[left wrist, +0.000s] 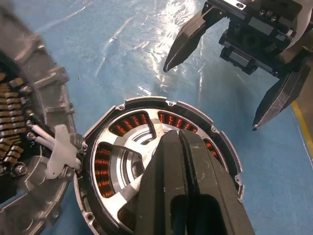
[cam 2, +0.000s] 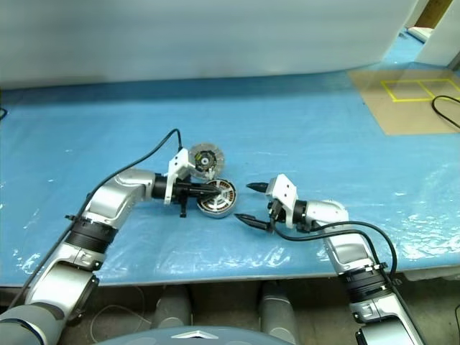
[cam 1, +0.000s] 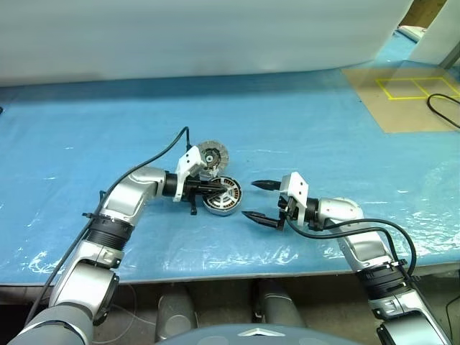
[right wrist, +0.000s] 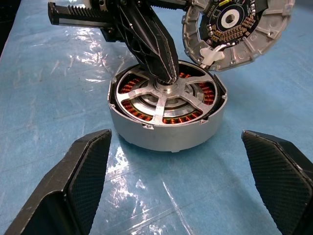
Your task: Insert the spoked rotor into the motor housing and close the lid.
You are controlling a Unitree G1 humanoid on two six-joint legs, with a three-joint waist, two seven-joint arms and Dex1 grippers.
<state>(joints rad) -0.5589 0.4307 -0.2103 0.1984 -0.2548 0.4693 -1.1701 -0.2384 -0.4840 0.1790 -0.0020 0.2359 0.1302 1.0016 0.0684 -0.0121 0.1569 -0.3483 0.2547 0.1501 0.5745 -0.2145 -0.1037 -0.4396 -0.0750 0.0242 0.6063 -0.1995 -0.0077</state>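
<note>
The motor housing (cam 1: 221,197) stands on the blue sheet, its copper windings (right wrist: 132,88) showing around the rim. The spoked rotor (right wrist: 168,100) sits inside it, spokes and hub facing up. My left gripper (right wrist: 166,81) is shut, its joined fingertips resting on the rotor's hub (left wrist: 178,134). The lid (cam 1: 210,154) leans tilted just behind the housing, touching its rim, with the ribbed, black-centred face (right wrist: 234,27) turned this way. My right gripper (cam 1: 249,199) hovers open just right of the housing with nothing between its fingers (right wrist: 88,166).
The blue sheet (cam 1: 309,129) covers the table up to its front edge. A brown board with yellow tape (cam 1: 406,97) and a black cable (cam 1: 440,108) lie at the far right. A white wall (cam 1: 215,36) closes off the back.
</note>
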